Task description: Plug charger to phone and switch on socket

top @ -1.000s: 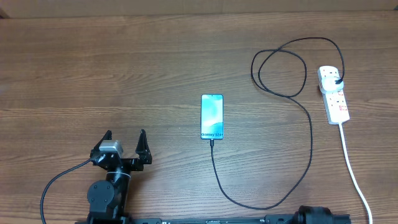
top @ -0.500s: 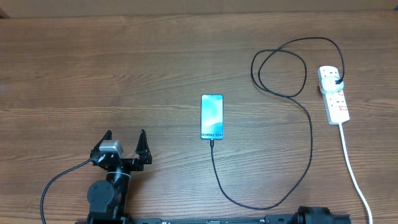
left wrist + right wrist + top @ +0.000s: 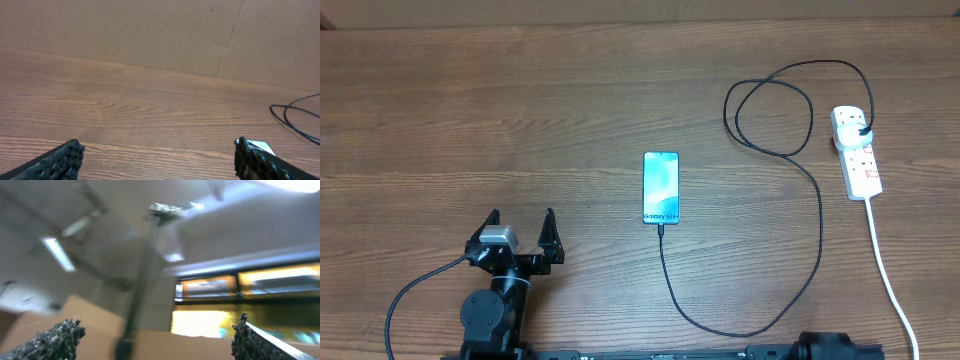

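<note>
Only the right arm had shifted since the earlier frames; both arms were at the near edge. The left pincer (image 3: pixel 521 213) was spread over bare tabletop (image 3: pixel 520 100), and the right pincer (image 3: pixel 159 322), also spread, faced the ceiling. The phone (image 3: pixel 661 187) lay flat mid-tabletop with the charger (image 3: pixel 818 215) meeting its near end, the plug (image 3: pixel 861 130) in the socket (image 3: pixel 858 152) at far right. The cable looked light and limp, best gripped at its stiff end. The slim phone and the light socket might slide under a push. Open wood lay all round.
</note>
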{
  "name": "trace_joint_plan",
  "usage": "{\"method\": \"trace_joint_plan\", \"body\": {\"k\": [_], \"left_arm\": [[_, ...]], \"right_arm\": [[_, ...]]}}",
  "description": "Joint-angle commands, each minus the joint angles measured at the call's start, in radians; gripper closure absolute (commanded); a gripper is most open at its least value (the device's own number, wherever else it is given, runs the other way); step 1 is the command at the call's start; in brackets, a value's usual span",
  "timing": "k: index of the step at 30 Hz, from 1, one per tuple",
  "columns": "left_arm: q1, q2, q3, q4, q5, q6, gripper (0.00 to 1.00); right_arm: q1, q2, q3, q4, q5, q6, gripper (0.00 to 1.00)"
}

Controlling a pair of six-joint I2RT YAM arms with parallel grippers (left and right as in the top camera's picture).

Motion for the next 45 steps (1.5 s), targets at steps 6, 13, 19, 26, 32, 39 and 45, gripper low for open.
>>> {"method": "trace_joint_plan", "body": {"k": [6,13,19,26,32,39,45], "left_arm": [[0.005,-0.008,-0.004,0.0,-0.003,0.019,0.0],[0.005,-0.008,-0.004,0.0,-0.003,0.019,0.01],[0.005,-0.008,-0.004,0.0,-0.003,0.019,0.0],[0.005,-0.008,-0.004,0.0,-0.003,0.019,0.0],[0.005,-0.008,-0.004,0.0,-0.003,0.019,0.0],[0.005,-0.008,-0.004,0.0,-0.003,0.019,0.0],[0.005,-0.008,-0.004,0.0,-0.003,0.019,0.01]], "right_arm": [[0.005,-0.002,-0.541,0.08,0.324,0.007,0.0],[0.005,-0.002,-0.943,0.314,0.323,0.007,0.0],[0.005,-0.002,-1.128,0.389,0.247,0.007,0.0],[0.005,-0.002,-1.197,0.385,0.249,0.006,0.0],[0.005,-0.001,-1.254,0.317,0.282,0.007,0.0],[0.005,0.0,-1.254,0.131,0.4,0.006,0.0],[0.005,0.003,-1.254,0.13,0.403,0.006,0.0]]}}
